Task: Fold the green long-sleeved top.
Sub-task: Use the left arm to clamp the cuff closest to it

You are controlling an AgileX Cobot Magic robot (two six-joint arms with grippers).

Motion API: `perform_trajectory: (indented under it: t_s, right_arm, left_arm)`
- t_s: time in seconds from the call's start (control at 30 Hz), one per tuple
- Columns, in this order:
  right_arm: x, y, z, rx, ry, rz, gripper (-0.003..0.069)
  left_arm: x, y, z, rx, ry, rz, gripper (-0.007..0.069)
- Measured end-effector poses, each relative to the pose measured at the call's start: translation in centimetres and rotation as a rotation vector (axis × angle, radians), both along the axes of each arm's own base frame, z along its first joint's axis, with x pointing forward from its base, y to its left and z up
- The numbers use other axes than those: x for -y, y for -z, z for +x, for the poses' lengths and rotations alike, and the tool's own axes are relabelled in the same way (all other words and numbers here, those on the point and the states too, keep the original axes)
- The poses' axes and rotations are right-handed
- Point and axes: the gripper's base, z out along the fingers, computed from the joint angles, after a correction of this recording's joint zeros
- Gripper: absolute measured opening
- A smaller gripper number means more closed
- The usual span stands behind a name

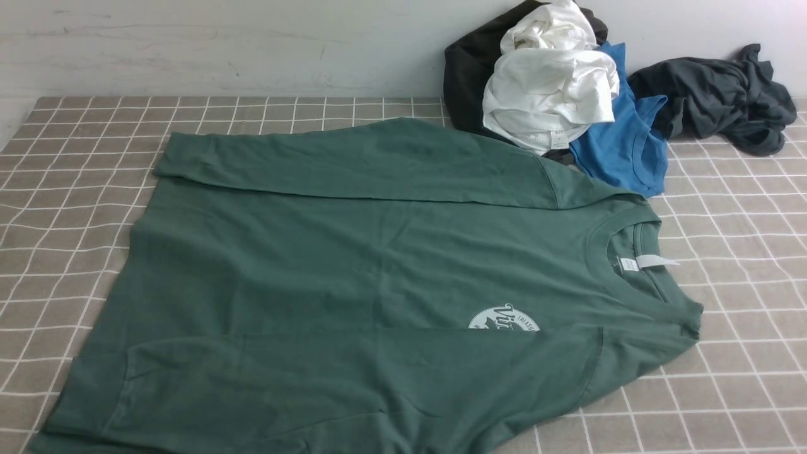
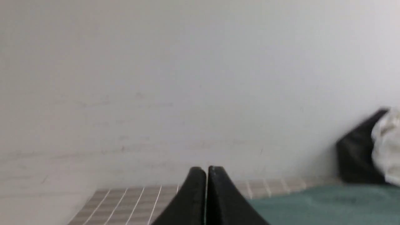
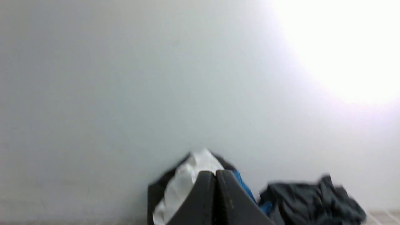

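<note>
Tablecloth (image 1: pixel 744 252) open left, right of green top (image 1: pixel 353 265); left fingers (image 2: pixel 192 203), right fingers (image 3: pixel 203 203) pressed together.

The top (image 1: pixel 353 265) lies before the clothes pile (image 1: pixel 555 94).

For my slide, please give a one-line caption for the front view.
Green long-sleeved top spread on a checked tablecloth, both sleeves folded in, with other clothes piled behind.

Green long-sleeved top (image 1: pixel 353 265) dark green, white logo (image 1: pixel 502 318); tablecloth (image 1: pixel 75 189) tan, white grid.
</note>
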Motion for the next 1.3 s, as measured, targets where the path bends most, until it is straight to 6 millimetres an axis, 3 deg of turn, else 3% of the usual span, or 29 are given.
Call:
perform_trajectory:
  t_s: [0.17,0.27,0.33,0.37,0.4,0.43,0.47,0.57,0.67,0.8,0.87,0.9,1.0,1.1,1.3]
  right_arm:
    - [0.1,-0.8,-0.4,0.1,-0.013,0.045,-0.0006]
    - [0.2,-2.1,-0.5,0.11,-0.012,0.06,-0.0006]
    - [0.2,-4.9,-0.3,0.091,-0.008,0.055,-0.0006]
    - [0.2,-5.2,-0.2,0.088,-0.007,0.053,-0.0006]
    - [0.1,-7.2,0.5,0.044,0.0,0.034,-0.0006]
    - [0.1,-7.3,0.9,0.016,0.002,0.03,-0.0006]
    - [0.1,-8.9,1.9,-0.046,0.016,-0.013,-0.0006]
    - [0.2,-10.0,4.9,-0.242,0.046,-0.083,-0.0006]
    - [0.5,-9.6,8.7,-0.525,0.063,-0.04,-0.0006]
    - [0.2,-8.3,11.3,-0.803,0.054,0.0,-0.0006]
    - [-0.7,-6.6,13.1,-1.068,0.001,-0.086,-0.0006]
    - [-0.9,-6.5,13.3,-1.075,-0.007,-0.079,-0.0006]
    - [-3.4,-3.5,14.9,-1.367,-0.178,-0.269,-0.0006]
    - [-5.7,-1.9,16.0,-1.427,-0.307,-0.366,-0.0006]
    - [-10.2,1.1,17.4,-1.415,-0.483,-0.527,-0.0006]
  left_arm:
    - [0.1,-3.1,-1.8,0.398,0.09,-0.132,-0.0007]
    - [0.2,-4.8,-2.3,0.475,0.11,-0.145,-0.0007]
    - [0.1,-7.3,-1.7,0.392,0.101,-0.152,-0.0007]
    - [0.1,-8.0,-1.7,0.392,0.101,-0.151,-0.0007]
    - [0.1,-9.9,-0.6,0.275,0.087,-0.15,-0.0007]
    - [0.1,-9.9,-0.1,0.228,0.081,-0.149,-0.0007]
    - [0.1,-11.4,1.4,0.093,0.06,-0.127,-0.0007]
    - [-0.1,-11.8,4.2,-0.112,0.029,-0.108,-0.0007]
    - [-0.2,-10.9,7.2,-0.271,0.016,-0.118,-0.0007]
    - [-0.2,-9.2,9.7,-0.422,0.004,-0.131,-0.0007]
    - [-0.4,-7.6,11.4,-0.611,-0.022,-0.161,-0.0007]
    - [-0.4,-7.6,11.5,-0.625,-0.025,-0.165,-0.0007]
    - [-0.6,-5.2,13.7,-1.006,-0.08,-0.209,-0.0001]
    - [-0.4,-3.4,15.5,-1.249,-0.081,-0.196,0.0014]
    - [-1.3,-0.5,20.5,-1.433,-0.048,-0.246,0.0016]
